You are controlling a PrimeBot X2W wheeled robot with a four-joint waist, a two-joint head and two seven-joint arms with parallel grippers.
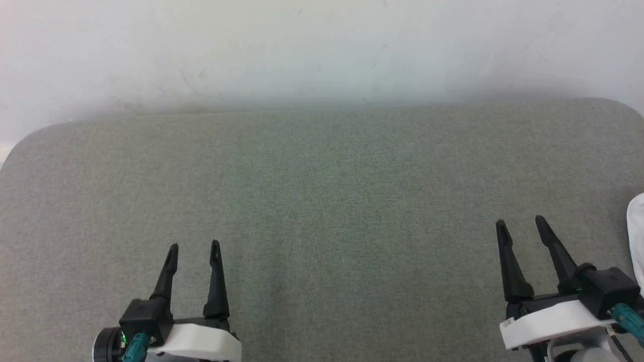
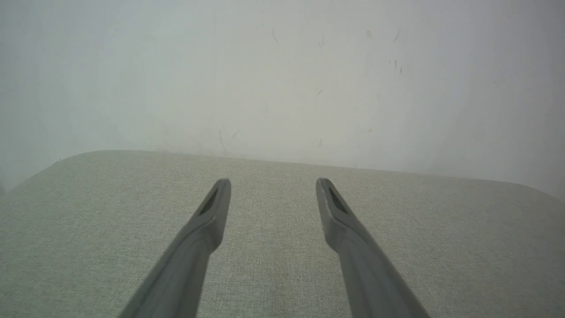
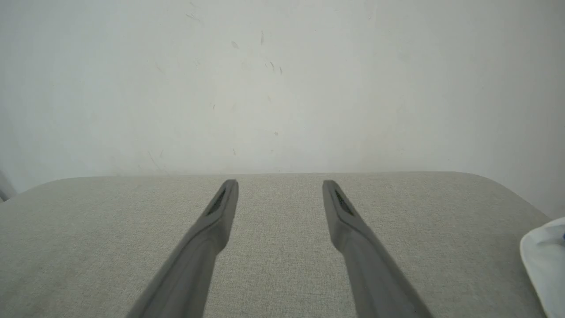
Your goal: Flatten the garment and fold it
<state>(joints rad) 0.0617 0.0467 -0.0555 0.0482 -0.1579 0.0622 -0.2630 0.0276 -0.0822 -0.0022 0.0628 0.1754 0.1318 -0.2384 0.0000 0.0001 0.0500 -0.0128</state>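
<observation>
garment [image 1: 637, 241] | white edge just right of right tool [image 1: 520, 222] | jaws apart

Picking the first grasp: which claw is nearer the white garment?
Right. The right claw is open just left of the garment, not touching it; the left claw is open far off to its left.

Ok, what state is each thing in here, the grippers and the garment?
left gripper: open, empty, above the padded table.
right gripper: open, empty, apart from the garment.
garment: a white edge lies at the table's right side, ungripped; the rest is out of frame.
</observation>
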